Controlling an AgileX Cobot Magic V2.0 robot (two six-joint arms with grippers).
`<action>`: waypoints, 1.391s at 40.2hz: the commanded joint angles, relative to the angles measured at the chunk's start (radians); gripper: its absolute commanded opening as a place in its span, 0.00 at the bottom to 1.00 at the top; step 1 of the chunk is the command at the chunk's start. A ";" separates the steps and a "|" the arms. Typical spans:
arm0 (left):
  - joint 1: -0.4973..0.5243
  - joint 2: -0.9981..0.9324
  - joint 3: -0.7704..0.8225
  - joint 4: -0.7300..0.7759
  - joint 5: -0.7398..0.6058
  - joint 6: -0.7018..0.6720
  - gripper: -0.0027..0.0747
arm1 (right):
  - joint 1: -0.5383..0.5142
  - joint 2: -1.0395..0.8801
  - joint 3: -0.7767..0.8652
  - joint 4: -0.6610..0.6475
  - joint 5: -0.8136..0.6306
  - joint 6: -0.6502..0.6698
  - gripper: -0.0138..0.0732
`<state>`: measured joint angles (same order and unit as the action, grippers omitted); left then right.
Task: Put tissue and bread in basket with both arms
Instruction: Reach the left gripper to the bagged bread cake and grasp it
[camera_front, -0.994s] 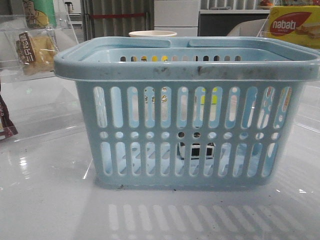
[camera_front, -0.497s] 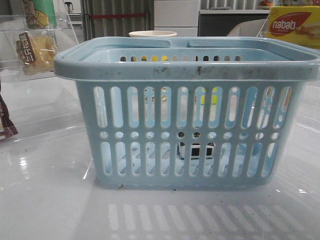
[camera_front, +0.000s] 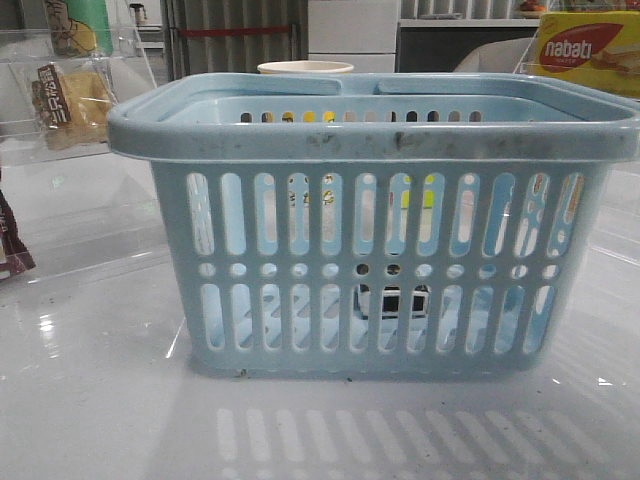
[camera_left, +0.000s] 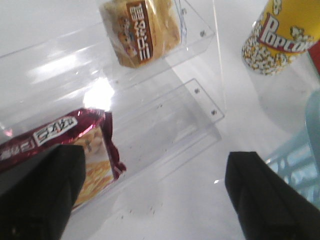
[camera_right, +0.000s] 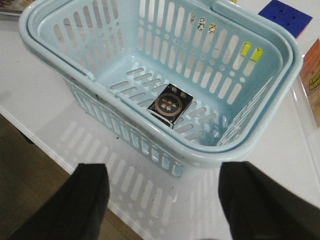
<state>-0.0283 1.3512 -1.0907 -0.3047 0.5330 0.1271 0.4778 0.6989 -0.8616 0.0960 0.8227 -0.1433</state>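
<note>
The light-blue basket fills the middle of the front view. The tissue, a small black and white pack, lies flat on the basket floor and shows through the slots. My right gripper hangs open and empty above the table just outside the basket's rim. The bread, in its clear wrapper with a brown label, rests on a clear acrylic shelf at the far left. My left gripper is open and empty over bare table, short of the bread. Neither gripper shows in the front view.
A dark maroon packet lies beside my left finger, also at the left edge. A popcorn cup stands near the basket corner. A nabati box sits far right. The table edge runs below the basket.
</note>
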 joint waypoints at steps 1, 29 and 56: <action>0.015 0.071 -0.116 -0.074 -0.098 -0.002 0.84 | 0.000 -0.002 -0.027 -0.004 -0.066 -0.011 0.81; 0.020 0.466 -0.402 -0.071 -0.257 -0.002 0.84 | 0.000 -0.002 -0.027 -0.004 -0.066 -0.011 0.81; 0.018 0.520 -0.402 -0.071 -0.285 -0.002 0.54 | 0.000 -0.002 -0.027 -0.004 -0.066 -0.011 0.81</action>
<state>-0.0094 1.9271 -1.4575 -0.3659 0.3148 0.1271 0.4778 0.6989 -0.8616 0.0960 0.8227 -0.1433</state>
